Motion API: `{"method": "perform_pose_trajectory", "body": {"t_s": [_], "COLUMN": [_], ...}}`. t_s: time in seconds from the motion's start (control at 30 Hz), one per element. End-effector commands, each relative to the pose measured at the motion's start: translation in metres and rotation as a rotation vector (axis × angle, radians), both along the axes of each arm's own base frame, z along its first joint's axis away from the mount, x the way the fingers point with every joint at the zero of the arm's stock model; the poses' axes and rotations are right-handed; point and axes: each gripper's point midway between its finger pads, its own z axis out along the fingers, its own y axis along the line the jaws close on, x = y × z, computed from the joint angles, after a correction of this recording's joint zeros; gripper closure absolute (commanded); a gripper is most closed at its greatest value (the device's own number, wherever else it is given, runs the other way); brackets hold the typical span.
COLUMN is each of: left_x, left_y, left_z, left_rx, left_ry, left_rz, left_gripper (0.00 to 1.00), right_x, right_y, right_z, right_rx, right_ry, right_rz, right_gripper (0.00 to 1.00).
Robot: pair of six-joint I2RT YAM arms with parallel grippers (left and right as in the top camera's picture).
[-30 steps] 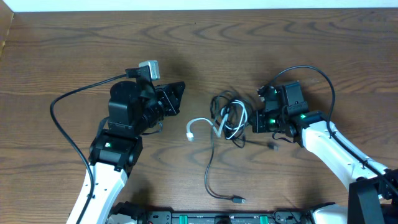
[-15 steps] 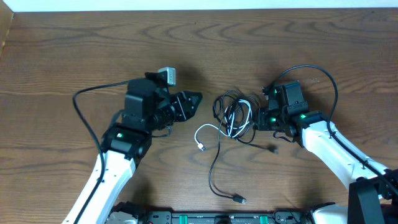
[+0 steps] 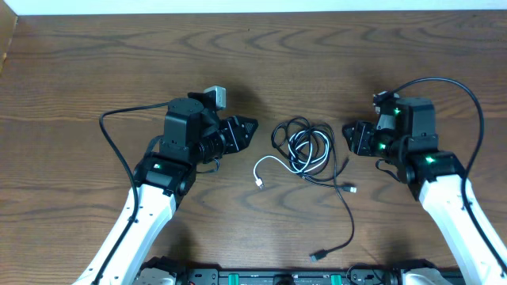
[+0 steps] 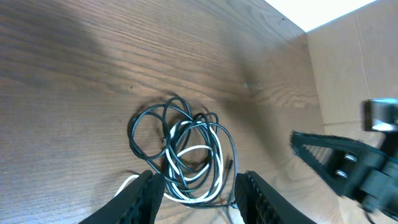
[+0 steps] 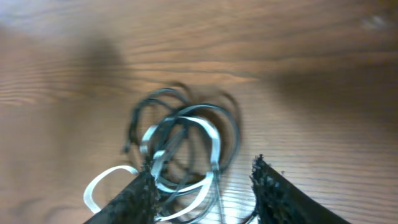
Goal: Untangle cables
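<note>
The cables (image 3: 305, 150) lie in a loose knot at the table's middle: white and black loops wound together. A white plug end (image 3: 260, 184) trails left, and one black tail runs down to a plug (image 3: 318, 256). My left gripper (image 3: 247, 127) hovers just left of the knot, open and holding nothing. My right gripper (image 3: 348, 136) is just right of it, also open and holding nothing. In the left wrist view the cables (image 4: 186, 149) lie ahead of the open left gripper (image 4: 199, 199). The right wrist view is blurred, with the cables (image 5: 180, 149) beyond the open right gripper (image 5: 202, 196).
A wooden table (image 3: 253, 55) stretches around the knot. Thick black wires (image 3: 119, 150) loop off each arm. A short black plug (image 3: 351, 188) lies right of the knot. In the left wrist view the right gripper (image 4: 336, 162) shows at the right edge.
Both grippers went from shut to open. The left arm moved right toward the knot. The right arm let go and drew back right. The long black tail swung toward the right.
</note>
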Motion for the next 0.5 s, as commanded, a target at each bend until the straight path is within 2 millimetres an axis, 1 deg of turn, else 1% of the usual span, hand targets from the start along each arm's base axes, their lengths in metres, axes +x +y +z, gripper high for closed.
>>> {"method": "perform_pose_trajectory", "body": {"t_s": [0.0,0.13,0.2,0.23,0.3,0.37,0.4,0.47], "left_x": [0.005,0.007,0.007,0.007,0.006,0.006,0.006,0.006], "left_y": [0.004,0.007,0.007,0.007,0.007,0.007,0.007,0.007], "left_z": [-0.001,-0.001,-0.002,-0.002,-0.002,-0.002,-0.002,-0.003], "left_rx": [0.031,0.041,0.041,0.042,0.042,0.042,0.042,0.044], "left_ry": [-0.018,-0.021,-0.020,-0.020,-0.019,-0.019,-0.018,-0.012], "left_rz": [0.023,0.037,0.037,0.037,0.037,0.037,0.037,0.037], "left_gripper": [0.56,0.56,0.56,0.56,0.56,0.56,0.56,0.56], "right_x": [-0.006,-0.017,-0.022,-0.025,-0.028,-0.028,-0.028,-0.027], "right_y": [0.024,0.045,0.058,0.063,0.069,0.068,0.067,0.068], "right_z": [0.019,0.006,-0.002,-0.009,-0.021,-0.037,-0.044,-0.053], "right_rx": [0.075,0.074,0.072,0.068,0.062,0.060,0.066,0.079], "right_ry": [-0.029,0.023,0.054,0.077,0.130,0.204,0.235,0.274], "right_rz": [0.099,0.165,0.199,0.208,0.195,0.125,0.097,0.068], "right_gripper": [0.57,0.59,0.59,0.61,0.69,0.76,0.78,0.79]}}
